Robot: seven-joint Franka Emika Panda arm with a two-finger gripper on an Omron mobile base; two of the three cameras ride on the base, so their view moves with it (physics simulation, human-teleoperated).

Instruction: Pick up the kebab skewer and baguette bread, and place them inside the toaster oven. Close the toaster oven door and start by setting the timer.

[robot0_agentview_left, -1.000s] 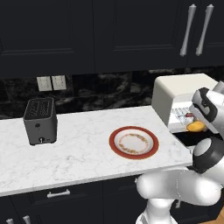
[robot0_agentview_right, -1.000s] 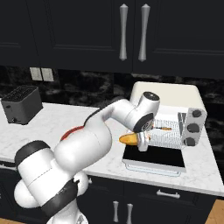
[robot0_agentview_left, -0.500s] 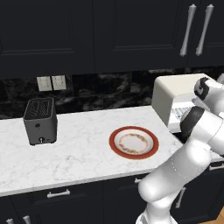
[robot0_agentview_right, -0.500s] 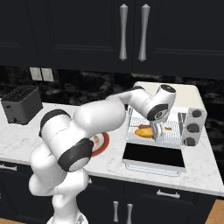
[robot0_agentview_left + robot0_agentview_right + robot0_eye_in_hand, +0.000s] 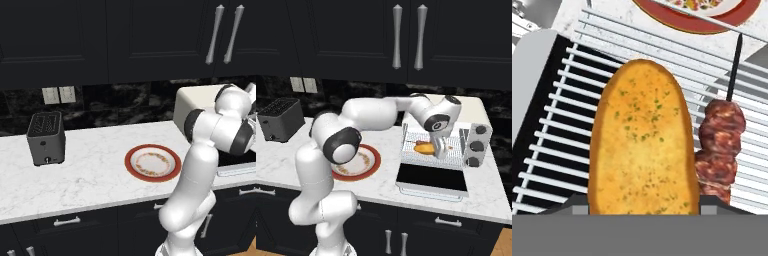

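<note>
The white arm is reaching from the base across the marble counter (image 5: 381, 185) into the toaster oven (image 5: 476, 112), which is sitting at the right end of the counter with its toaster oven door (image 5: 431, 179) hanging open and lying flat toward the near side. The gripper (image 5: 440, 150) is pointing down over the wire rack (image 5: 557, 145) inside the oven, its jaws standing spread with one tip on each side of the baguette bread (image 5: 643, 137); whether the tips are pressing the loaf or standing just clear of it cannot be told. The golden baguette bread is lying lengthwise on the rack bars, and in the right base view it is showing as a small orange oblong just left of the fingers. The kebab skewer (image 5: 721, 145) is lying on the same rack just beside the loaf, its reddish-brown meat chunks close against the loaf's side and its thin dark stick pointing away toward the red-rimmed plate (image 5: 368, 161). That plate is sitting on the counter left of the oven. A black slot toaster (image 5: 46, 137) is standing well apart at the far left of the counter, under two wall outlets (image 5: 59, 94)
</note>
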